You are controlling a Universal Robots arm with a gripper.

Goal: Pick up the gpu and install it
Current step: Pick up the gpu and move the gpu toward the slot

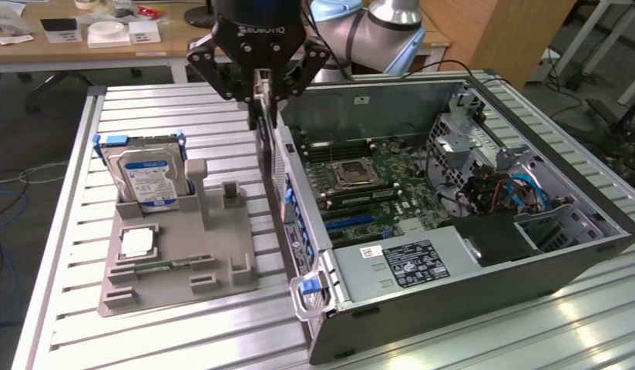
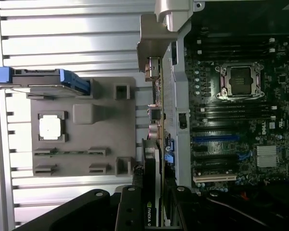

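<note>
The gpu [image 1: 262,127] hangs edge-down from my gripper [image 1: 260,91], a thin card with a pale metal bracket at one end. The gripper is shut on the gpu's upper edge. It hovers over the near side wall of the open computer case [image 1: 564,231], at the case's edge toward the exterior view's left. In the wrist view the gpu [image 2: 151,187] runs between the black fingers [image 2: 127,211], its black cooler face showing a logo. The motherboard [image 1: 379,185] lies inside the case, with its expansion slots [image 2: 216,138] a short way from the card.
A grey parts holder [image 1: 209,266] lies on the slatted table at the exterior view's left. It carries an upright silver hard drive [image 1: 148,177], a processor chip [image 1: 138,243] and a memory stick [image 1: 158,267]. Cables and a drive cage [image 1: 513,193] fill the case's far end.
</note>
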